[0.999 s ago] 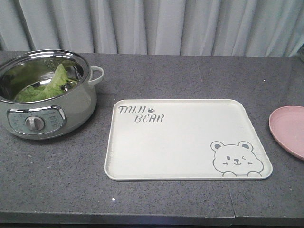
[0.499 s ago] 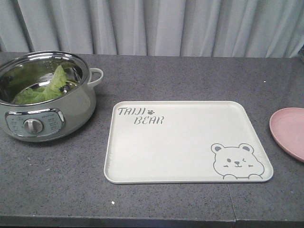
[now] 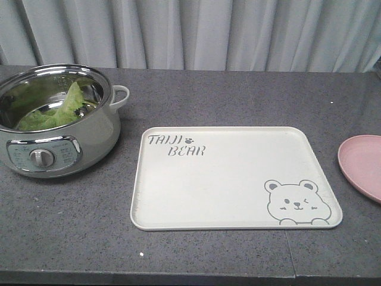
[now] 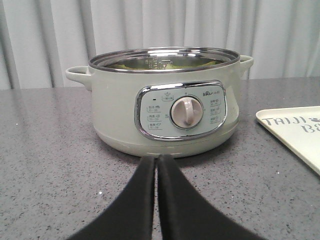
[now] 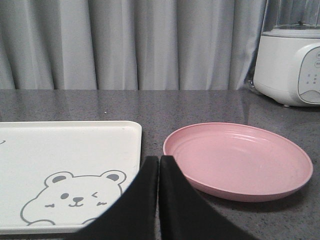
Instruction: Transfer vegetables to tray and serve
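Vegetables: crinkly bright green lettuce with pale ribs, lying inside the electric pot directly ahead of the left hand. Judged light, limp and easily torn; best pinched at a rib on the upstanding leaf. Both hands have fingers pressed together, holding nothing. The tray carries 0 leaves and lies ahead-left of the right hand; the pink plate lies ahead-right.

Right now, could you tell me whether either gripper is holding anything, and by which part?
Nothing is held. The left gripper and the right gripper are both shut on nothing; the vegetables lie in the pot.
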### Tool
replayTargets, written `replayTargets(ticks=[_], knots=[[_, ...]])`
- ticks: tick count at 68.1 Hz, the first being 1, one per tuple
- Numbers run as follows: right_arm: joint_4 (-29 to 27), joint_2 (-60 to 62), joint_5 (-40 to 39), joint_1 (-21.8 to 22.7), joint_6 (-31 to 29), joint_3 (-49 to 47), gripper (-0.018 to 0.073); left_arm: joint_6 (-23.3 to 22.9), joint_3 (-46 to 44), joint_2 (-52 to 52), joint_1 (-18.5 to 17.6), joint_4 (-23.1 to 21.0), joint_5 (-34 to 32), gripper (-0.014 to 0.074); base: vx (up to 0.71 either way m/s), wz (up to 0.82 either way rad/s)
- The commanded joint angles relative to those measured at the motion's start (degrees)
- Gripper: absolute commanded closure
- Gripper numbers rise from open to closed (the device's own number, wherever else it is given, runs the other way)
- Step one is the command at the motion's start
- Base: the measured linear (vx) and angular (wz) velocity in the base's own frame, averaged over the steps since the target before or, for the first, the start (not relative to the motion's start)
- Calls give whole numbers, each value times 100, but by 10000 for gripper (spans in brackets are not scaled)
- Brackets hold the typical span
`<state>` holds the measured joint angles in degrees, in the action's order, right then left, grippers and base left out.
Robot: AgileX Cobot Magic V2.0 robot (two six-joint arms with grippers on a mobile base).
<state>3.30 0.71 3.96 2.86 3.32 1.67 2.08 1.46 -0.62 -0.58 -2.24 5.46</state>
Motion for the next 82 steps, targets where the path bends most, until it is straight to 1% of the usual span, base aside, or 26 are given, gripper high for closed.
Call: replayTargets(ticks=[1,48,53,56,60,66,75,82], knots=[[48,29,-442,-14,-42,82,565,-5,144,-88,24,-20,-433,602,0,0],[48,29,-446,-13,-42,82,565,-5,145,-88,24,-20,-441,602,0,0],[79,29,-590,-13,-82,75,565,2,131,-88,24,-20,-546,602,0,0],[26,29,-707,-13,-6,47,565,-39,84,-88,24,-84,-645,602,0,0],[-129,29,-728,-13,47,-89,565,-169,-116,-84,24,-125,-759,602,0,0],[-130,29,-523,-13,47,-511,565,-263,-611,-77,24,-130,-675,602,0,0],[-95,-218,100,-13,-23,-1388,565,-263,-1674,207,24,-124,-191,602,0,0],[-46,-704,559,-13,-63,-2152,565,-257,-2532,797,24,-117,300,602,0,0]])
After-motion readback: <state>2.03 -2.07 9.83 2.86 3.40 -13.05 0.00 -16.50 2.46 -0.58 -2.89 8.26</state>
